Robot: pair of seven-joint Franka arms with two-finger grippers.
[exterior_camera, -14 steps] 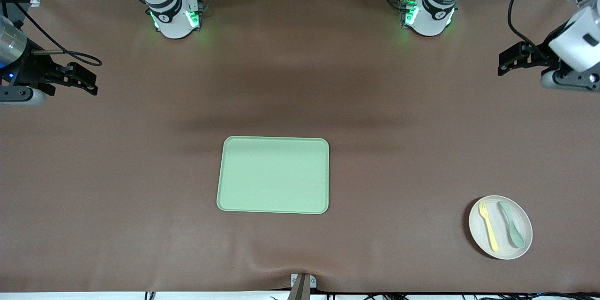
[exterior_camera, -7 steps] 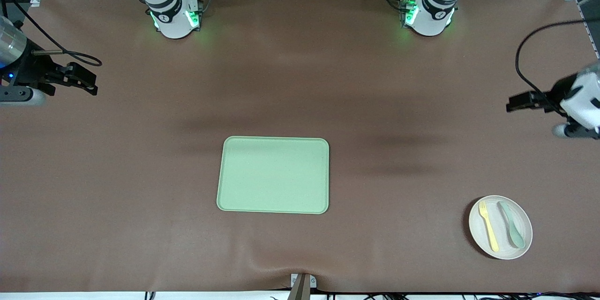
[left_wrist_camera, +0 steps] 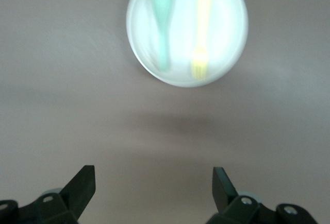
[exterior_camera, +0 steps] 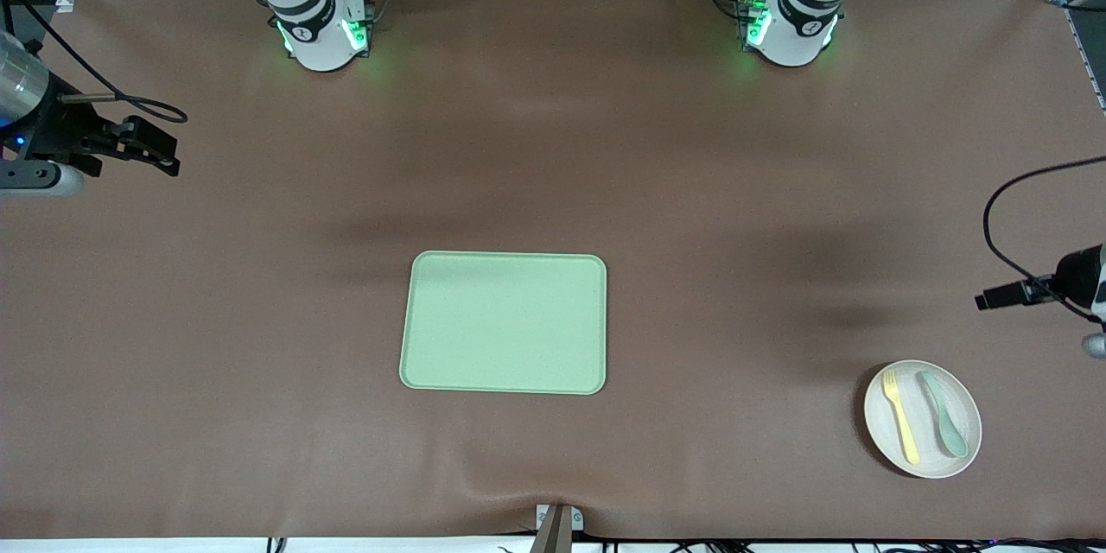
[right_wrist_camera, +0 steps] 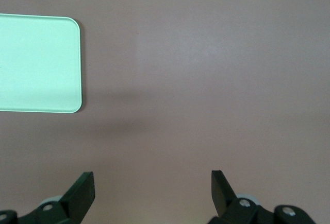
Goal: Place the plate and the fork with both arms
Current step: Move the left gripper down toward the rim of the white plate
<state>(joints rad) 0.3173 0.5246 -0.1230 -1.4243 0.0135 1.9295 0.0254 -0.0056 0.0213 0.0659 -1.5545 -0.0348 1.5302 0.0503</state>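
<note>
The off-white plate [exterior_camera: 923, 460] lies near the front edge at the left arm's end of the table. On it lie the pale yellow fork [exterior_camera: 899, 416] and a grey-green spoon [exterior_camera: 943, 415], side by side. My left gripper [exterior_camera: 994, 298] hangs open and empty over bare cloth close to the plate. The left wrist view shows the plate [left_wrist_camera: 229, 23], fork [left_wrist_camera: 202, 28] and spoon [left_wrist_camera: 162, 23] ahead of the left gripper [left_wrist_camera: 153, 183]. My right gripper [exterior_camera: 155, 151] waits open and empty over the right arm's end; it also shows in the right wrist view [right_wrist_camera: 153, 185].
A rectangular pale green tray [exterior_camera: 504, 322] lies at the table's middle and shows in the right wrist view [right_wrist_camera: 38, 62]. Brown cloth [exterior_camera: 734, 190] covers the table. A cable [exterior_camera: 1002, 216] loops from the left wrist. The arm bases [exterior_camera: 324, 30] stand along the back edge.
My left gripper has swung across the left arm's end of the table toward the plate. The right arm, plate, fork, spoon and tray have not moved.
</note>
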